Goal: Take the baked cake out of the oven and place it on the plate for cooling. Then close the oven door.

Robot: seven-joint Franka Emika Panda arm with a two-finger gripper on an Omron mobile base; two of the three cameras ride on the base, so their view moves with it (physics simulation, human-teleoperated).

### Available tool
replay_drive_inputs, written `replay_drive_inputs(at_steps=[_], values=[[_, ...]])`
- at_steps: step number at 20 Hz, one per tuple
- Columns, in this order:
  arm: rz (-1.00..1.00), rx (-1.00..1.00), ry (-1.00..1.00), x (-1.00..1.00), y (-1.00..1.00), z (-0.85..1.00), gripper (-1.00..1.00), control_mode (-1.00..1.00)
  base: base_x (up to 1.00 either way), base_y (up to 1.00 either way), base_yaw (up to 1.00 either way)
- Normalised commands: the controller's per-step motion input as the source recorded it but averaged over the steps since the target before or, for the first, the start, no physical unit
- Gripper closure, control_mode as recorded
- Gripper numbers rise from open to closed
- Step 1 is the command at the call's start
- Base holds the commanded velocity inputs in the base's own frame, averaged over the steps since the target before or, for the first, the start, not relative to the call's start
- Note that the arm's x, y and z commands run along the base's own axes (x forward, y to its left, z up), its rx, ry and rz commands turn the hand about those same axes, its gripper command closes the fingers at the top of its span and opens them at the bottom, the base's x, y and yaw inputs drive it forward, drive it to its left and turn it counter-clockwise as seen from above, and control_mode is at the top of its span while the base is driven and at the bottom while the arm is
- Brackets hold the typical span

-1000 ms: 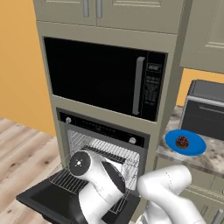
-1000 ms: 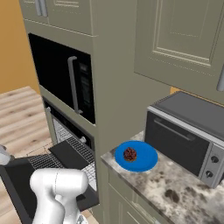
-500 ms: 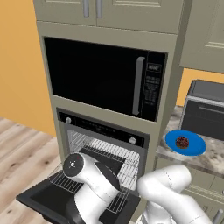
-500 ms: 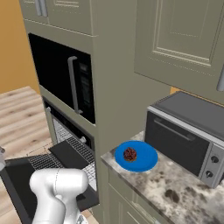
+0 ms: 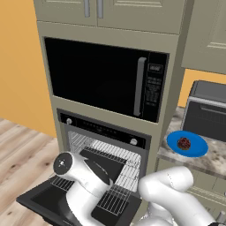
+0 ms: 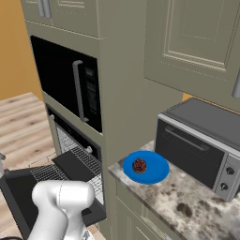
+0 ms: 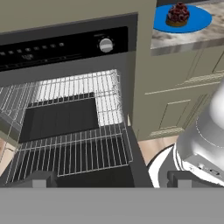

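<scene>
The baked cake (image 5: 183, 143) (image 6: 139, 165) (image 7: 177, 13) sits in the middle of the blue plate (image 5: 196, 148) (image 6: 157, 171) (image 7: 199, 19) on the counter, right of the oven. The oven (image 5: 101, 130) (image 6: 70, 140) (image 7: 65, 48) stands with its door (image 5: 44, 203) (image 6: 28, 187) (image 7: 136, 159) folded down flat. A wire rack (image 7: 70, 148) is pulled out over the door and a dark tray (image 7: 61, 116) lies inside. My gripper (image 7: 111, 181) hangs low over the door's outer part, facing the cavity, open with nothing between its fingers.
A black microwave (image 5: 101, 75) (image 6: 79, 79) sits above the oven. A silver toaster oven (image 5: 207, 114) (image 6: 201, 140) stands behind the plate on the speckled counter (image 6: 197, 206). Cabinet doors (image 7: 183, 92) run under the counter. Wooden floor (image 5: 22, 145) lies to the left.
My arm's elbow has swung leftwards over the open door. The cake, the plate and the oven door have stayed put.
</scene>
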Motion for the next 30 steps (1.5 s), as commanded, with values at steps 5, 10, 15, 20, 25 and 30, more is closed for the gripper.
replay_drive_inputs(at_steps=[5, 10, 15, 20, 25, 30], values=[[0.00, 0.00, -0.01, 0.33, 0.00, -0.09, -1.00, -1.00, 0.00, 0.00, 0.00], [0.04, 0.00, -0.05, 0.23, -0.07, -0.33, -1.00, -1.00, 0.00, 0.00, 0.00], [0.09, 0.00, 0.00, 0.16, -0.14, -0.29, -1.00, -1.00, 0.00, 0.00, 0.00], [0.08, 0.00, 0.00, 0.15, -0.10, -0.25, -1.00, -1.00, 0.00, 0.00, 0.00], [0.04, 0.00, 0.00, 0.02, 0.01, -0.26, -1.00, -1.00, 0.00, 0.00, 0.00], [0.00, 0.00, 0.00, 0.22, 0.15, -0.21, -1.00, -1.00, 0.00, 0.00, 0.00]])
